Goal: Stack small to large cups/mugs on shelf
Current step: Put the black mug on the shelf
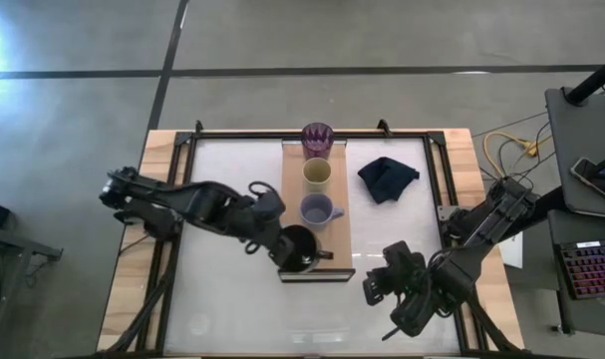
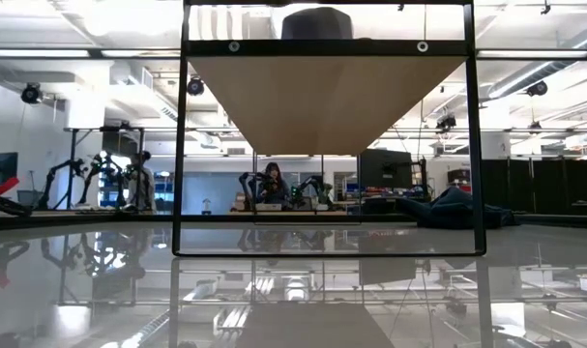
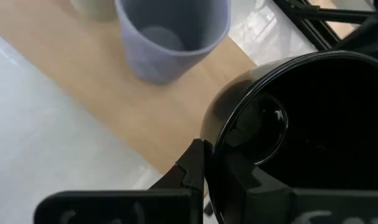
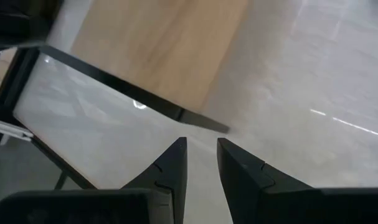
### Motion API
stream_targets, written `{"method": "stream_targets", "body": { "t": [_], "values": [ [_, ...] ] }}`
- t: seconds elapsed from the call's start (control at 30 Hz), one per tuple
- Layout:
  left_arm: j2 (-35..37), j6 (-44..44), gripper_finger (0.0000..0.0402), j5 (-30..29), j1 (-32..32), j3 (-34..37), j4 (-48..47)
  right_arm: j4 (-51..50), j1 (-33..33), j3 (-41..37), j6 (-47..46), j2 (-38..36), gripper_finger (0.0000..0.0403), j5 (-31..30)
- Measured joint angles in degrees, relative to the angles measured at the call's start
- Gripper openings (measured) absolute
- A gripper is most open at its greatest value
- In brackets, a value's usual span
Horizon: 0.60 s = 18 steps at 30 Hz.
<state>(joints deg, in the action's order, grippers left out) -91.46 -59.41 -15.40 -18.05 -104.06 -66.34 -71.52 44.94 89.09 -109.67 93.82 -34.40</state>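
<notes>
Gripping the black mug (image 1: 300, 248) by its rim with closed jaws, the left gripper (image 1: 279, 249) should release it gently on the shelf (image 1: 337, 235); the right gripper (image 1: 380, 287) waits, slightly open and empty.

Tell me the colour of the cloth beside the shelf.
Dark navy cloth, best in the high view.

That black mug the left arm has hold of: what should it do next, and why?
Probably set the mug down on the shelf, then open its fingers and back away. The left gripper is shut on the black mug, which is still above the shelf at the end of the row, just past the lavender mug.
</notes>
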Motion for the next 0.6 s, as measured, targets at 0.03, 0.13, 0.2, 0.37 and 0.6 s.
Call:
{"method": "stream_targets", "body": {
  "t": [0.03,0.13,0.2,0.37,0.6],
  "values": [
    [-0.8,0.4,0.0002,0.1,0.4,-0.7,0.0,0.0,0.0,0.2,0.0,0.0,0.0082,-0.2],
    [-3.2,1.8,0.0002,0.6,1.2,-2.9,-0.1,0.1,-0.1,0.6,0.2,0.0,0.0082,-0.3],
    [-4.5,2.9,0.0002,1.6,1.3,-3.8,0.2,0.0,-0.1,0.6,0.2,0.0,0.0082,-0.3],
    [-6.9,4.3,0.0002,2.7,1.6,-4.3,0.2,0.1,-0.1,0.6,0.2,0.0,0.0082,-0.3],
    [-8.6,5.0,0.0002,1.9,3.8,-4.3,0.4,0.0,-0.1,0.6,0.4,0.0,0.0082,-0.3]
  ]
}}
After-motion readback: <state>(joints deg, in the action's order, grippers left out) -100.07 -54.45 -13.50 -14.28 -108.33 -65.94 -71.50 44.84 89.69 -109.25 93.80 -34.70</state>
